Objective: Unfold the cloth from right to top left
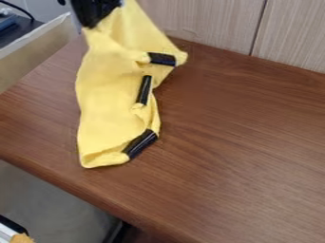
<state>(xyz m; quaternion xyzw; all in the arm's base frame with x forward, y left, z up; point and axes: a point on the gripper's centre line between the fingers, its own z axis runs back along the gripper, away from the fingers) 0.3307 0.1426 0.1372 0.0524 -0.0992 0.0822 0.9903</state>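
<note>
place: office or lab, hard to say which from so tight a view | brown wood-grain tabletop (241,142) with rounded edge | pale wood-grain wall panelling (203,21), dark upright seam (258,28) | black cable (19,8) curving at upper left

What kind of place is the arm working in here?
Likely an office or lab workspace: a brown wood-grain tabletop holds the yellow cloth, pale wood-look panelling stands behind it, and a dark cable shows at upper left.
</note>
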